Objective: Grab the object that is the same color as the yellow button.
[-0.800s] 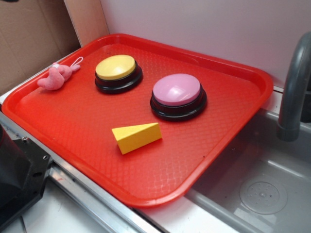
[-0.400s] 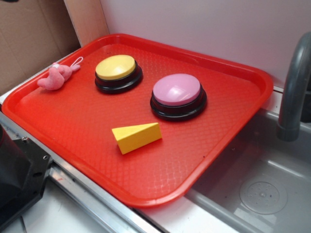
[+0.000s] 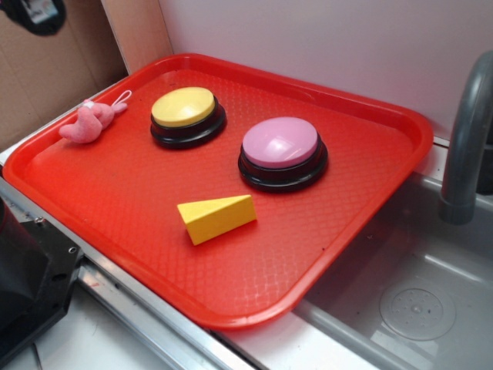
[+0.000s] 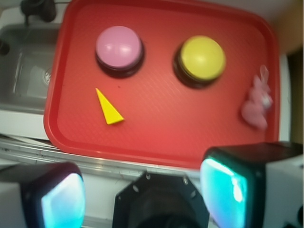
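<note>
The object, a small yellow wedge (image 3: 217, 216) (image 4: 109, 108), lies flat on the red tray (image 3: 108, 200) (image 4: 171, 137), in front of the two buttons. The yellow button (image 3: 185, 114) (image 4: 201, 59) stands at the back of the tray, beside a pink button (image 3: 281, 151) (image 4: 119, 49). My gripper (image 4: 142, 194) hangs high above the tray's near edge, well short of the wedge. Its two cyan pads (image 4: 61, 202) stand wide apart with nothing between them. In the exterior view only a black part of the gripper (image 3: 31, 14) shows at the top left corner.
A pink plush toy (image 3: 88, 123) (image 4: 256, 107) lies at one tray corner. A grey sink (image 3: 408, 293) (image 4: 28, 66) with a tap (image 3: 466, 146) adjoins the tray. The robot's black base (image 3: 27, 277) sits by the tray's near edge. A white wall stands behind.
A black part of the gripper has come into the top left corner of the exterior view. Nothing on the tray has moved.
</note>
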Action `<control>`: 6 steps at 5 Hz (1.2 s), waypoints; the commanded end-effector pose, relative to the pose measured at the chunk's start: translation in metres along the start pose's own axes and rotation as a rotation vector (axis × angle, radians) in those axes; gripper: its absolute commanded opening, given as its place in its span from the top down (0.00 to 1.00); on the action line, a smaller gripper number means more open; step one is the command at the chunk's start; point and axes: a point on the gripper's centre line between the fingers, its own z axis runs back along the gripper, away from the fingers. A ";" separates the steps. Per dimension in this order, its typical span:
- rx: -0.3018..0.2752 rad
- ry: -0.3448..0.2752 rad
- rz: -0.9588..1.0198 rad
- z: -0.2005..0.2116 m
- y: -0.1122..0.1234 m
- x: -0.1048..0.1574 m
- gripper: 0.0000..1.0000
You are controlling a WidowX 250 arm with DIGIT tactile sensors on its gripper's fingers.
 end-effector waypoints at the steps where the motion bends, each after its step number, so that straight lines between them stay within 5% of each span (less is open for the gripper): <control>1: -0.061 -0.092 -0.150 -0.070 -0.021 0.029 0.00; 2: -0.046 -0.071 -0.151 -0.108 -0.027 0.032 0.00; 4: -0.118 -0.019 -0.210 -0.164 -0.032 0.029 0.00; 6: -0.079 0.072 -0.184 -0.194 -0.032 0.026 0.00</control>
